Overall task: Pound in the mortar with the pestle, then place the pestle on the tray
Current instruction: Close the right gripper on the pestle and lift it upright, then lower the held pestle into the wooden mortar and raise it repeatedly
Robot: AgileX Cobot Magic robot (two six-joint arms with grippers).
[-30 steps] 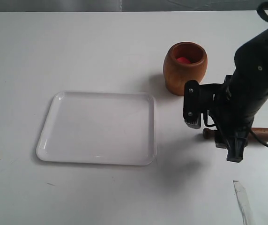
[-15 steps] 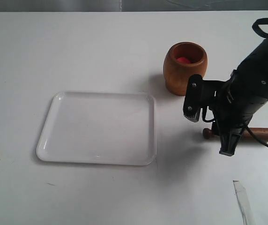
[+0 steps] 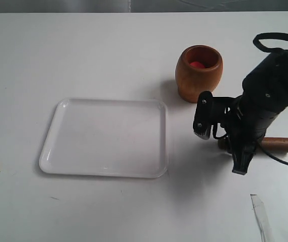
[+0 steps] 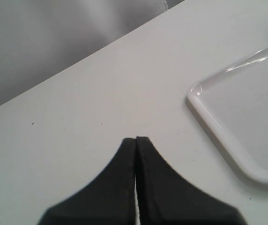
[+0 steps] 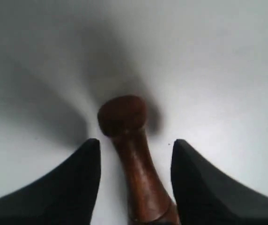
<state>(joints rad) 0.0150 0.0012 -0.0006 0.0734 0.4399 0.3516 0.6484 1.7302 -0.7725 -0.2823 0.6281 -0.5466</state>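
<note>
bright even light; soft shadows; wrist views blurred

Your right gripper (image 3: 220, 153) has come down closer over the pestle (image 3: 280, 145). The arm's bulk has swung from above the pestle's thick end toward its handle, and the finger on the near side of the pestle has slid along it toward the knob. The spread jaws now straddle the thin handle, one on each side, just behind the knob.
</note>
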